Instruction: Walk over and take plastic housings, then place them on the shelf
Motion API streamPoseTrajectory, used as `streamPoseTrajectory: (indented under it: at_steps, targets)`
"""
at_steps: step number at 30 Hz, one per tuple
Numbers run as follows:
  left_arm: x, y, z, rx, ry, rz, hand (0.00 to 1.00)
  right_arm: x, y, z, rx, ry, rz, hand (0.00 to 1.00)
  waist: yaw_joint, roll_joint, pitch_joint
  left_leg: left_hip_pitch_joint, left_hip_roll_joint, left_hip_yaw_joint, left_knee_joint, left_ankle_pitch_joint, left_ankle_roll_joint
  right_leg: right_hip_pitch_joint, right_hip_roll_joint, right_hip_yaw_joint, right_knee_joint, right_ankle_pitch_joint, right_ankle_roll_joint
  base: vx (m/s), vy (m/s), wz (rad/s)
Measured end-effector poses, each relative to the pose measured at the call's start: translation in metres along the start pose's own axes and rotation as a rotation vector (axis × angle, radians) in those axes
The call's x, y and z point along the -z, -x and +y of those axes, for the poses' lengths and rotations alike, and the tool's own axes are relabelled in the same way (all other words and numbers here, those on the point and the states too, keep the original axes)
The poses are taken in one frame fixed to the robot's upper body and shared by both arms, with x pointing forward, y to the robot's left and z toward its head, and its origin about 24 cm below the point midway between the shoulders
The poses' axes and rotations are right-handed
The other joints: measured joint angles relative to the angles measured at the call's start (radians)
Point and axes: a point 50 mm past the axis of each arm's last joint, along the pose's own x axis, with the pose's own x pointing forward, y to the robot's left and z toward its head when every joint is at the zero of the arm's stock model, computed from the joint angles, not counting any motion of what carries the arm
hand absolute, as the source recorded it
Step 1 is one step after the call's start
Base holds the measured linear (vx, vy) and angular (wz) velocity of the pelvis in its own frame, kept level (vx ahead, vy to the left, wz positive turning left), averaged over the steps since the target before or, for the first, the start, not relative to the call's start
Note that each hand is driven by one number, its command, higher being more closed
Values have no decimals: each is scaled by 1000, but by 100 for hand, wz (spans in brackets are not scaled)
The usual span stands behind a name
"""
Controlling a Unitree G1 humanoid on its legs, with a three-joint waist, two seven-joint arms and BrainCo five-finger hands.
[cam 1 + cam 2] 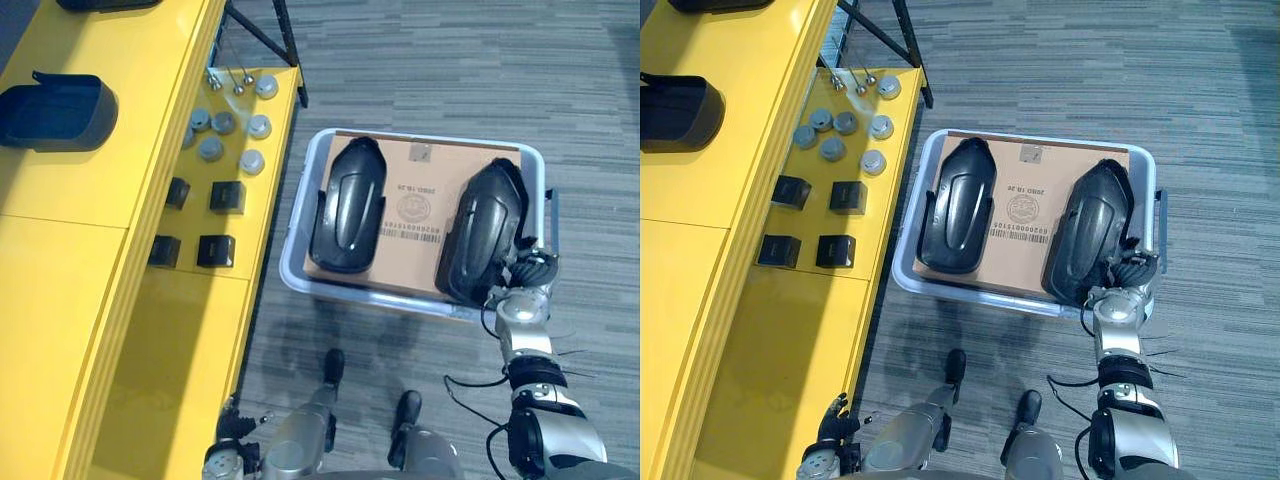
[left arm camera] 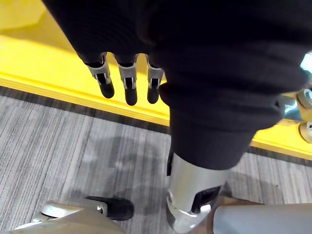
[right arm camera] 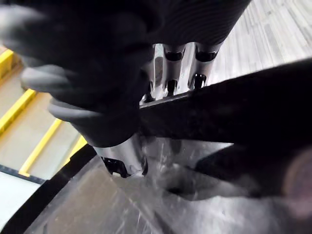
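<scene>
Both arms are silver-grey, segmented with black bands at the joints, while the left hand and the right hand each wear a dark ribbed cover over back and wrist, from which a row of slotted silver fingers emerges, dark-tipped on the left

The right hand is half buried behind the rim of the right-side plastic housing in the bin — its grip is closing. On the yellow shelf, 1 dark housing is cut by the left edge and 1 dark shape by the top. The left hand runs off the bottom edge. The grey round parts are too small to identify.
</scene>
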Motion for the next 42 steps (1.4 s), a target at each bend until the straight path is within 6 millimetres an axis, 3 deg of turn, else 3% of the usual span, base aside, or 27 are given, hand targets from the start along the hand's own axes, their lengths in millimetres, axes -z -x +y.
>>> streamPoseTrajectory:
  at_steps: [9, 19, 29, 34, 42]
  targets:
    - [-2, 0, 0, 2, -1, -3, 0, 7, 10, -4, -23, -6, -14, 100, -1, -8, -4, 27, 11, 7, 0, 0, 0, 14, 0, 17, 14, 0, 1, -61, 0, -4]
    - [-16, -1, -1, 8, 10, -60, 0, -7, 19, -26, 50, 7, -143, 100, -8, -32, -58, 36, 13, 7, 0, 0, 0, 23, 3, 19, 12, 0, 2, -12, -2, -1]
    - [-63, 15, 2, 9, 81, -298, 0, -41, 42, -39, 130, -35, -334, 100, -29, -44, -118, 55, 18, 8, -1, -3, -3, 38, 6, 26, 14, -1, 3, -30, -2, -2]
    - [-110, 40, -2, 33, 218, -526, 0, -70, 61, -39, 143, -117, -465, 100, -32, -45, -136, 65, 17, 10, -1, -1, 0, 47, 5, 27, 14, -1, 3, 0, 0, 0]
    - [-169, 81, -22, 151, 319, -831, 0, -112, 113, -1, -81, -296, -673, 100, -51, -49, -167, 90, 17, 18, -1, -1, 0, 70, 3, 30, 14, -1, 3, -9, 0, -1]
